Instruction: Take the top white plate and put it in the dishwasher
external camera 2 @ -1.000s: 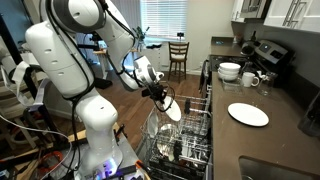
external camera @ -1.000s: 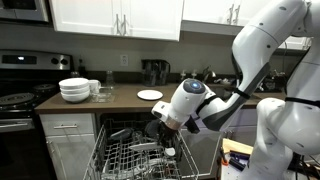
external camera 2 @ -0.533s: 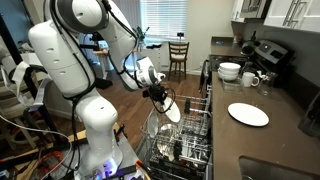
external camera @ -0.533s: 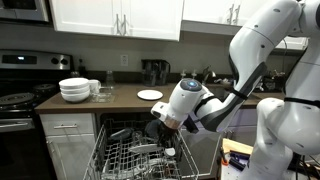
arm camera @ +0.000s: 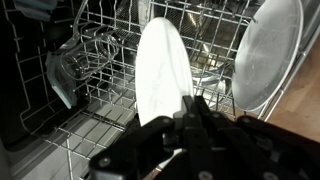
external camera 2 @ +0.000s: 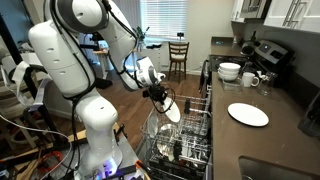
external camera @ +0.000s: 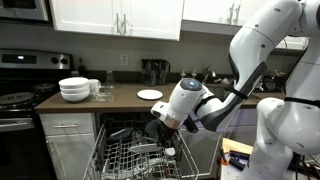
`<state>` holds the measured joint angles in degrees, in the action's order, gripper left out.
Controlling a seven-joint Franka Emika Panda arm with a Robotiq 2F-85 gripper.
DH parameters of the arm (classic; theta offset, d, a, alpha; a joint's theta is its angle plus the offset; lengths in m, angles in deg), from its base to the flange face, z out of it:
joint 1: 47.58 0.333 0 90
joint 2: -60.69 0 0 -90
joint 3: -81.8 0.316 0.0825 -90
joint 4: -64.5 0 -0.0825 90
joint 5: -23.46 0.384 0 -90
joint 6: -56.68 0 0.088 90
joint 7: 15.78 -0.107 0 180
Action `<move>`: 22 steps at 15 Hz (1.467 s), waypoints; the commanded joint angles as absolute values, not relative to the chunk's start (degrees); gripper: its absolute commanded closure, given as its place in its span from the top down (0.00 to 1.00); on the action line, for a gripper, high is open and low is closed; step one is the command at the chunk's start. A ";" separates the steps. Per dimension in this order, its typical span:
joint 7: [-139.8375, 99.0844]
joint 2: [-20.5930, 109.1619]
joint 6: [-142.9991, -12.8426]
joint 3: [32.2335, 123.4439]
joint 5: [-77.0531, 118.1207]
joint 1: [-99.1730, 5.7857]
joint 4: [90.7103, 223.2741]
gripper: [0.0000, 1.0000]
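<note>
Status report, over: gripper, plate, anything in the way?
Gripper shut on small flat white plate, held on edge. Plate down at light grey wire rack of dishwasher. Larger pale round plate racked beside it, not touching.

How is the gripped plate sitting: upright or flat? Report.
Upright: the plate stands on edge at the rack, jaws shut on its rim.

No legible text, labels or brands, pictures perhaps too small and blurred

Soft indoor light; window glare; wrist view blurred, dim.
</note>
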<state>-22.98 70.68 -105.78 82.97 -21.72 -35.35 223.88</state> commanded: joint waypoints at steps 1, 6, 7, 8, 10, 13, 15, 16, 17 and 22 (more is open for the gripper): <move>-22.98 70.68 -105.78 82.97 -21.72 -35.35 223.88 0.04; -19.79 68.97 -107.85 81.39 -17.54 -34.25 223.88 0.01; -19.02 68.40 -108.40 80.95 -16.07 -33.85 223.88 0.01; -17.84 67.67 -109.33 80.33 -13.95 -33.16 223.88 0.01; -13.68 66.55 -110.89 83.75 -7.10 -35.62 223.88 0.01; -6.83 65.35 -111.28 85.48 3.85 -34.72 223.86 0.01; -2.10 65.95 -108.92 83.35 10.08 -30.99 223.85 0.01; -0.79 67.01 -107.21 83.32 11.68 -30.44 223.85 0.01; -4.41 65.16 -109.08 86.44 8.67 -34.27 223.83 0.01; -4.19 64.73 -108.90 87.44 9.14 -35.02 223.84 0.04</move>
